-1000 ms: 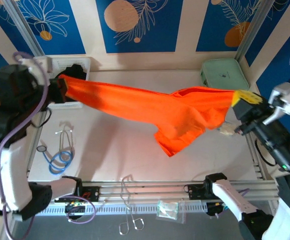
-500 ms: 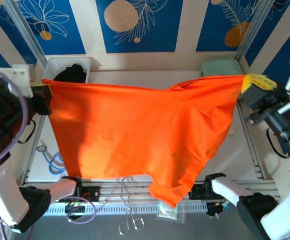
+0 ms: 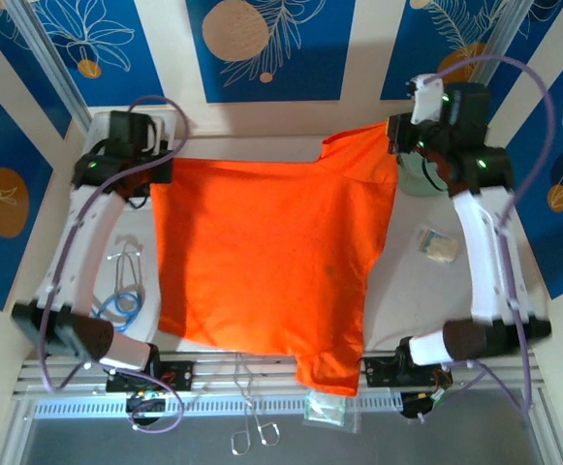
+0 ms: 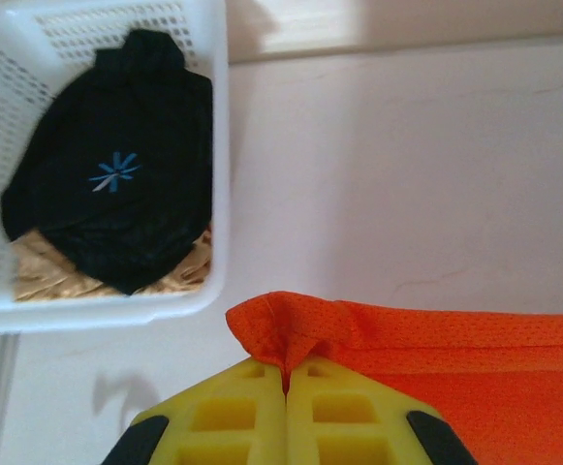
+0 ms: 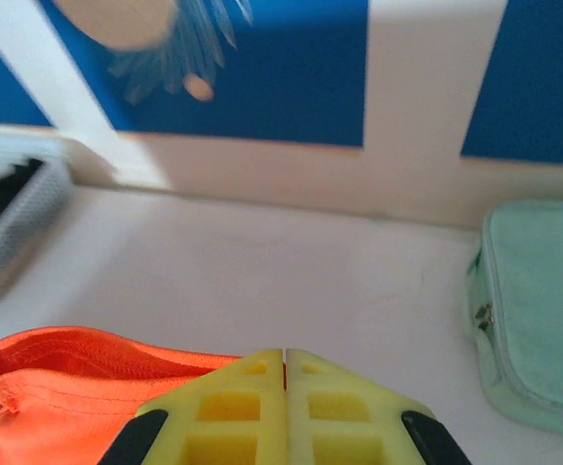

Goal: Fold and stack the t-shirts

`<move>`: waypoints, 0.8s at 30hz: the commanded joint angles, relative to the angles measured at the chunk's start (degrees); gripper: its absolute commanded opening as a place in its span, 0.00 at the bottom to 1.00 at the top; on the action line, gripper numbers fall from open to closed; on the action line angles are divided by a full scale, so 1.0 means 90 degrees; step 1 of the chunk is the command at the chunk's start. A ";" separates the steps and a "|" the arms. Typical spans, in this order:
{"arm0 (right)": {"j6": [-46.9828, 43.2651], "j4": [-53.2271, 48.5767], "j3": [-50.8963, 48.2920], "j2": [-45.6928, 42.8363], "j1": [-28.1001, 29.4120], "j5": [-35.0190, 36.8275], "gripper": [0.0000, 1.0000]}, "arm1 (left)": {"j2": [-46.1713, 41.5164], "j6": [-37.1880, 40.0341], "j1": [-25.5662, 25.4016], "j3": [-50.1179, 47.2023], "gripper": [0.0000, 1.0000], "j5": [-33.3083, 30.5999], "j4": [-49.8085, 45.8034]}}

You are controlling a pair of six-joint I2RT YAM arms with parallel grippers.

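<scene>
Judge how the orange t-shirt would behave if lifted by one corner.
Probably floppy: the orange t-shirt bunches into folds where the left gripper pinches its edge. Likely light: the fabric there looks like thin mesh. It should drape: one sleeve overhangs the near edge of the table.

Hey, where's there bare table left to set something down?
Free: the far strip of table between white basket and mint-green case, beyond the orange t-shirt. Crowded: left edge by the stethoscope; right edge holds a small packet.

No readable text; black garment (image 4: 116,232) bears blue star mark (image 4: 115,172).
</scene>
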 commanded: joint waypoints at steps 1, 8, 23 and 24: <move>-0.0212 0.0895 0.0032 0.0813 -0.0163 0.0418 0.00 | 0.0923 -0.0113 0.0053 0.0056 0.00 -0.0002 0.1327; -0.0500 0.0660 0.2301 0.3951 -0.0371 0.0746 0.00 | 0.3725 -0.0149 0.0047 0.1960 0.00 -0.0060 0.1405; -0.0326 -0.0003 0.4859 0.6275 -0.0423 0.0386 0.00 | 0.5766 0.0285 0.0047 0.3805 0.00 -0.0437 0.1290; -0.0282 0.0129 0.4435 0.6074 -0.0407 0.0351 0.00 | 0.5734 0.0305 0.0050 0.3720 0.00 -0.0467 0.1331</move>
